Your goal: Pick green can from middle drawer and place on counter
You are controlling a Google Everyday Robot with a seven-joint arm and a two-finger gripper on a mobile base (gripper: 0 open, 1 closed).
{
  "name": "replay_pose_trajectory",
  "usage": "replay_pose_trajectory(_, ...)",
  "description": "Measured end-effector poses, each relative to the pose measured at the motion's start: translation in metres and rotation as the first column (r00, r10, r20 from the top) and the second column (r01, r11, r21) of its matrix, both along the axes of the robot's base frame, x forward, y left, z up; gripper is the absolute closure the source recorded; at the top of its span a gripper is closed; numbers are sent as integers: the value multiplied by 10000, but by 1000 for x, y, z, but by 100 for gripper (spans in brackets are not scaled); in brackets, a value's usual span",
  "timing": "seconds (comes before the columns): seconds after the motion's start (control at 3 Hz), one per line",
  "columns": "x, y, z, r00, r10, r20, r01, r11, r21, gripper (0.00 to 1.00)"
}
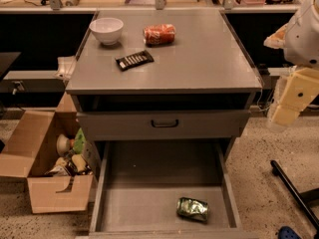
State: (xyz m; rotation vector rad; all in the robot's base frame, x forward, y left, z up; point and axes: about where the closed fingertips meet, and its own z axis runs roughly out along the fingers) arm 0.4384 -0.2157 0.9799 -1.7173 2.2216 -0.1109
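Gripper (283,114) at 3 o'clock of the view, hung outside the cabinet's right flank, level with the closed upper drawer front (164,123). Fully open; evidently not holding the green can. Probably parked clear of the cabinet to leave the way down open.

Green can (193,209) at 7 o'clock from the gripper and well apart from it. Lying on its side, dented, on the floor of the middle drawer (149,183), toward 5 o'clock of that floor. Near the front wall, apart from the right wall.

Middle drawer pulled out toward the viewer, open to access from above. Bare floor at 9 through 12 o'clock of the can. Less room at 6 o'clock, where the front wall would likely crowd a grasp. Upper drawer front overhanging only the rear of the floor, so judged no obstacle over the can.

Counter (209,59) at 12 o'clock of the drawer. White bowl (106,30), red-orange can (159,34) and dark wrapped bar (134,59) grouped in its 9 to 12 o'clock part. Bare surface toward 3 o'clock, nearest the gripper, judged the easiest place to set the can down. Cardboard box (35,153) on the floor at 9 o'clock, outside the working path.
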Motion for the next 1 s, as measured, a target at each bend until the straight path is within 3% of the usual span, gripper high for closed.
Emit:
replay_pose_trajectory(0.67, 1, 1, -2, 9999, -34, 99, 36, 9999, -168, 0)
replay_pose_trajectory(1.0, 4, 23, -56, 9978, 146, -640, -199, 9964, -820, 0)
